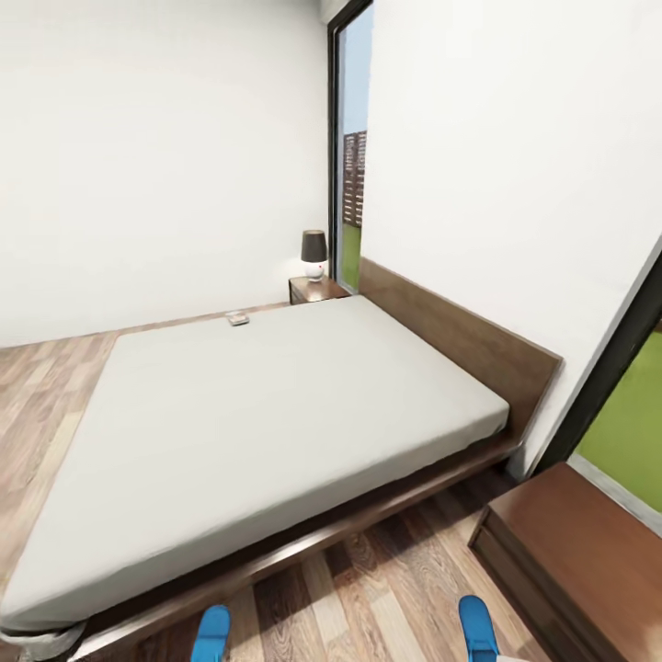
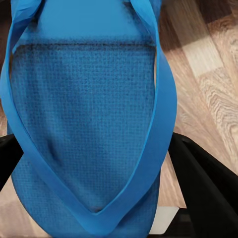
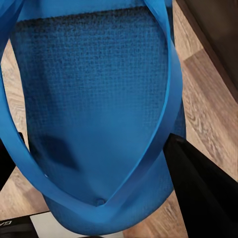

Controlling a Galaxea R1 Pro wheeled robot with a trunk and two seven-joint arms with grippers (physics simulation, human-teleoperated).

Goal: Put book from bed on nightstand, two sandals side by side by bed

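Beside the bed [image 1: 276, 405], on its near long side, I stand with a sandal in each pincer. My left pincer [image 2: 94, 198] is closed on the left sandal [image 2: 84, 124]: its dark fingers [image 2: 208, 183] show on either side of the sole near the strap's toe post. My right pincer [image 3: 99, 208] grips the right sandal [image 3: 94, 109] the same way, its fingers [image 3: 208, 193] dark against the plank floor [image 3: 213, 99]. From my head both sandals peek up at the lower edge, left sandal [image 1: 211, 634] and right sandal [image 1: 478, 625], well apart, above the floor [image 1: 368, 588] just off the bed frame.

The book [image 1: 238, 318] lies far off, at the bed's opposite edge, near the nightstand [image 1: 315, 290] with its lamp [image 1: 313, 254]. A second wooden nightstand [image 1: 570, 542] sits close on my right.

The step in hand, I judge, is setting the pair down. To do it well I should bring the two arms closer first, so the sandals end side by side rather than far apart. Keep both soles level and pointing the same way, parallel to the bed frame. Lower until each sole meets the planks before letting go, since a drop could flip a light sandal. Mind the right arm near that nightstand. Release one, check it lies flat, then match the other to it.
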